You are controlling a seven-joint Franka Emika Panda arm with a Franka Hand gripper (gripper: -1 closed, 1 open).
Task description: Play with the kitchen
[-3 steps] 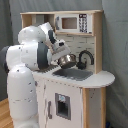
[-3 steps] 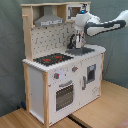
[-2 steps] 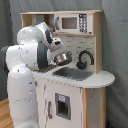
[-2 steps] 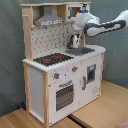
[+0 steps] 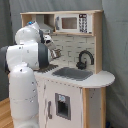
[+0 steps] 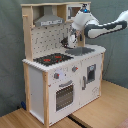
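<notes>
White and pale-wood, the kitchen (image 6: 62, 65) fills both exterior views, standing on a wooden floor (image 6: 100, 112). The arm has lifted since a second ago: its gripper (image 6: 72, 39) now hangs left of the sink (image 5: 74, 73), against the pegboard (image 6: 52, 40), left of the black faucet (image 5: 84, 57). Whether the jaws are clenched or released I cannot tell. The rise suggests the sink play is ending, with stovetop (image 6: 52, 59) and knobs (image 6: 56, 76) left to try.

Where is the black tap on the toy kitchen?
In the first exterior view, the black faucet stands behind the sink, right of the gripper.
</notes>
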